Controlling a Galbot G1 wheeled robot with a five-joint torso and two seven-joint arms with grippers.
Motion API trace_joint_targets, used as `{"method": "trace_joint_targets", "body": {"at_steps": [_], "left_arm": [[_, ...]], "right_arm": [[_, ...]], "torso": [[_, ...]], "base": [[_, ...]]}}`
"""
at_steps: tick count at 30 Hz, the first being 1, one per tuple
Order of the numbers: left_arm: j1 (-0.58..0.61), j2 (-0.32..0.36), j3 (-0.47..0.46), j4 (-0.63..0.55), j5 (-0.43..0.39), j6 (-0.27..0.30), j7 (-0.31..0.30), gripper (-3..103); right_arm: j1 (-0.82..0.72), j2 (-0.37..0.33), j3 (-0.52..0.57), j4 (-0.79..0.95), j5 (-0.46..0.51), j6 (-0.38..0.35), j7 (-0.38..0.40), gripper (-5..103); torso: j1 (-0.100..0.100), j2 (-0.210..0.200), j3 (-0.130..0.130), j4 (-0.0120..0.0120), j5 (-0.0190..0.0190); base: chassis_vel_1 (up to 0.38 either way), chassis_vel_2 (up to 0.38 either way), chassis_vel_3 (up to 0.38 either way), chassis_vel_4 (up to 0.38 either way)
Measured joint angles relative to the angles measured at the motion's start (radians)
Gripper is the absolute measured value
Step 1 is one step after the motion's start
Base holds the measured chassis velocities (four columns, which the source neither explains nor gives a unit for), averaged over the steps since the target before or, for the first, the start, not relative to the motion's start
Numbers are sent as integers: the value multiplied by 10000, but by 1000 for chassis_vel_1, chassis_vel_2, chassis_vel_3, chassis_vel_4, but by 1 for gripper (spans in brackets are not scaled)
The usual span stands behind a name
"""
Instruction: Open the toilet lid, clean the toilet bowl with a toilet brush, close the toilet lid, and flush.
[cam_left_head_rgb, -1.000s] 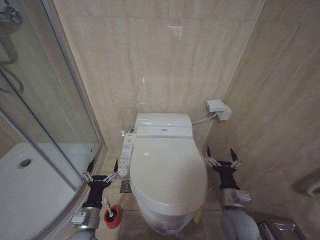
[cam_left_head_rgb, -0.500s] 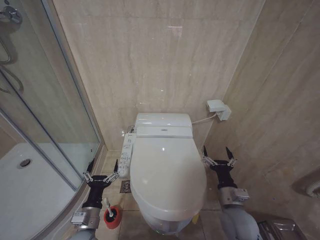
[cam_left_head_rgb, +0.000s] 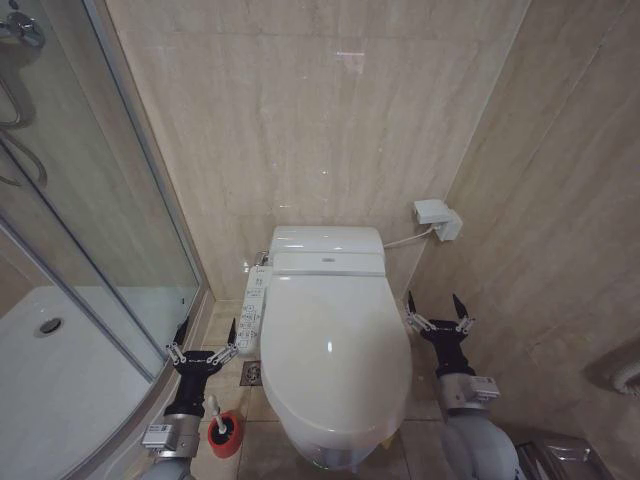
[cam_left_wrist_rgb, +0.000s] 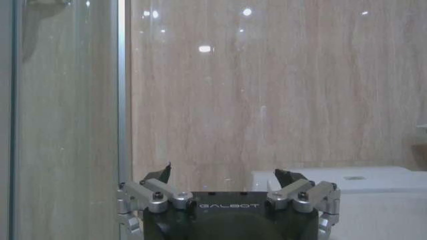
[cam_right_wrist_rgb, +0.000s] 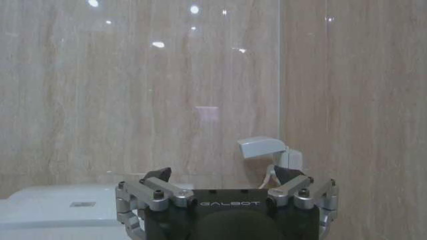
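Toilet lid (cam_left_head_rgb: 335, 350) is almost shut over the bowl and still sinking, a glossy white oval at the centre of the head view, its narrow front toward 6 o'clock and its hinge end toward 12 o'clock under the white tank housing (cam_left_head_rgb: 327, 240). Nothing grips it.

At about 3 o'clock of the lid, the right gripper (cam_left_head_rgb: 434, 314) hangs just beside the lid's right edge, fingers spread wide and pointing toward 12 o'clock. The nearer fingertip (cam_left_head_rgb: 409, 301) sits close to the rim, but whether it touches cannot be told. In the right wrist view that gripper (cam_right_wrist_rgb: 223, 179) shows its fingers wide apart with nothing between them, the beige tiled wall ahead, the top of the toilet low at one side and a white wall box (cam_right_wrist_rgb: 261, 147) beyond.

At about 9 o'clock of the lid, the left gripper (cam_left_head_rgb: 206, 339) holds well above the floor, fingers wide and empty, apart from the lid with the button-covered control panel (cam_left_head_rgb: 252, 308) between them. In the left wrist view it (cam_left_wrist_rgb: 223, 176) faces the wall beside the glass shower door (cam_left_wrist_rgb: 63, 120).

Toilet brush (cam_left_head_rgb: 217, 420) stands upright in its red cup holder (cam_left_head_rgb: 225, 440) on the floor at about 8 o'clock of the lid, just beside the left arm and behind the fingers, untouched.
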Motion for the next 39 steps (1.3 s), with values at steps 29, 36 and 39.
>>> {"method": "trace_joint_targets", "body": {"at_steps": [29,36,39], "left_arm": [[-310,100,375,-267,-271,1039,-456,100],[-848,271,1010,-756,-766,2823,-1251,100],[-1134,431,1413,-1140,-916,3840,-1791,100]], "right_arm": [[0,-1,-2,-1,8,1,20,100],[0,-2,-2,-2,7,1,21,100],[1,-2,-3,-1,8,1,20,100]], "torso": [[0,0,0,0,0],[0,0,0,0,0],[0,-1,1,-1,-5]], "base": [[0,0,0,0],[0,0,0,0],[0,0,0,0]]}}
